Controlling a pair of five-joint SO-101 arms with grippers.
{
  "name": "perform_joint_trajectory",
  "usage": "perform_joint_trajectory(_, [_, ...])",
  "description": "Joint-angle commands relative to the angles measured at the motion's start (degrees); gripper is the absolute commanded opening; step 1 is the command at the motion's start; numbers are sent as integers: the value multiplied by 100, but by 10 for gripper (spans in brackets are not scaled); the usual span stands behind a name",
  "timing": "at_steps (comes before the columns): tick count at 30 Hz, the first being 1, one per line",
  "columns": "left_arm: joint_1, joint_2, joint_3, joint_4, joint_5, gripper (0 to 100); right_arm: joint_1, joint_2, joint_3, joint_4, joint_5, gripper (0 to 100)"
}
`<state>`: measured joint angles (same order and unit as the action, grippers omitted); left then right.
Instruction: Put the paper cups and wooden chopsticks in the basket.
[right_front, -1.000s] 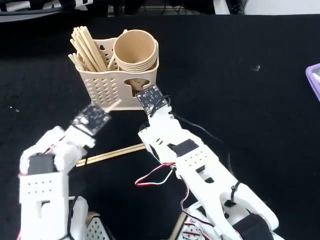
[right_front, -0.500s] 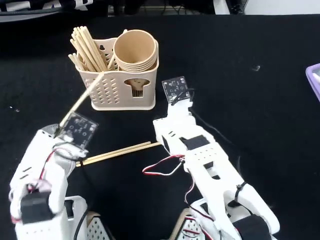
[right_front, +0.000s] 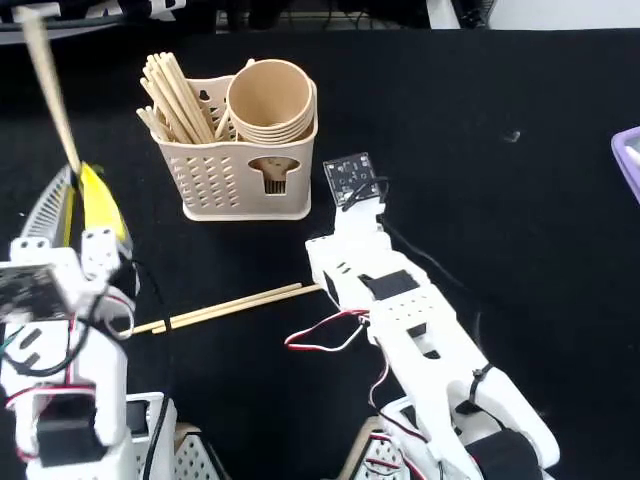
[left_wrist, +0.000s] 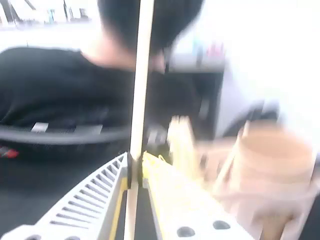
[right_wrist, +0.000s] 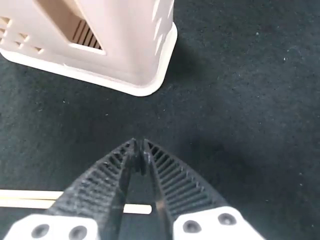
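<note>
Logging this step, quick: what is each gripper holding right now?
Left gripper: shut on a wooden chopstick.
Right gripper: shut, holding nothing.

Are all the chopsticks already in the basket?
No, two chopsticks lie on the black table short of the basket, and the left hand holds a third chopstick.

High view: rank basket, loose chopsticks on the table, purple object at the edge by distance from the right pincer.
1. basket, close beside the right pincer, on its left.
2. loose chopsticks, lying behind it, nearer the robot.
3. purple object, far off at the right edge.
</note>
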<state>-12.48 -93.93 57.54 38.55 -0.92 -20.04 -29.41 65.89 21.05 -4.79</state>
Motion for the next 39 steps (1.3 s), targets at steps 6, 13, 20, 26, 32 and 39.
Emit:
perform_joint_trajectory(6, [1367,1125,338,-3543,1389,30,105,-4,-268,-149,-26,15])
perform_joint_trajectory(13, [1552,3727,-787,-3947,1389,30,105,-4,-277,-149,-18,15])
perform_joint_trajectory(20, [1552,5565,-1851,-3947,1389,30,105,31,-356,-149,-18,15])
perform_joint_trajectory(26, [1552,5829,-1807,-3938,1389,30,105,22,-356,-149,-18,15])
perform_joint_trajectory(32, [1534,5820,-1552,-3930,1424,64,105,4,-356,-149,-18,18])
perform_joint_trajectory(39, [1525,5811,-1578,-3930,1407,79,105,4,-356,-149,-18,18])
